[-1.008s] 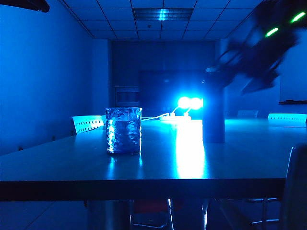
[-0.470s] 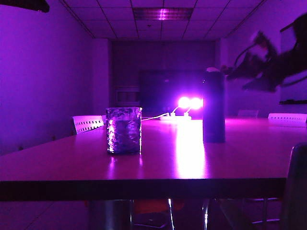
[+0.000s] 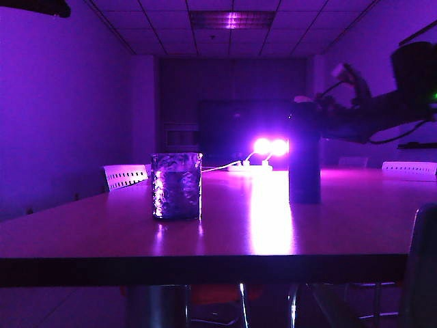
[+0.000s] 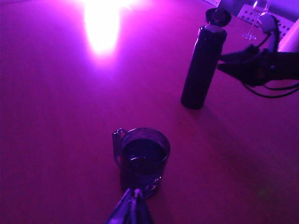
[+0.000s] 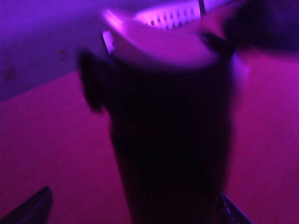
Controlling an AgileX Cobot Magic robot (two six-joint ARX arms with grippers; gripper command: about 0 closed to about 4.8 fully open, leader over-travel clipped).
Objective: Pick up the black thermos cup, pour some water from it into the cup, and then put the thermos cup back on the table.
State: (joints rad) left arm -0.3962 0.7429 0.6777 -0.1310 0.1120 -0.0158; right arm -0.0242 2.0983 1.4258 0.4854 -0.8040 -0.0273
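Glossy table [image 3: 225,232], dim purple room

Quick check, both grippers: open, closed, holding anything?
Left gripper: shut, empty, held high, up and to the left of the cup.
Right gripper: open, fingers either side of the black thermos cup, not yet gripping.

You have the thermos [image 3: 304,154] standing upright on the surface [image 3: 225,232], a tall slim black cylinder with a pale top and its flip lid [image 4: 218,16] hanging open. The cup [image 3: 176,185] stands upright well apart from the thermos, to its left in the exterior view: a short, wide glass with a crinkly, glinting wall, holding dark liquid, its small handle [image 4: 117,136] facing away from the thermos.
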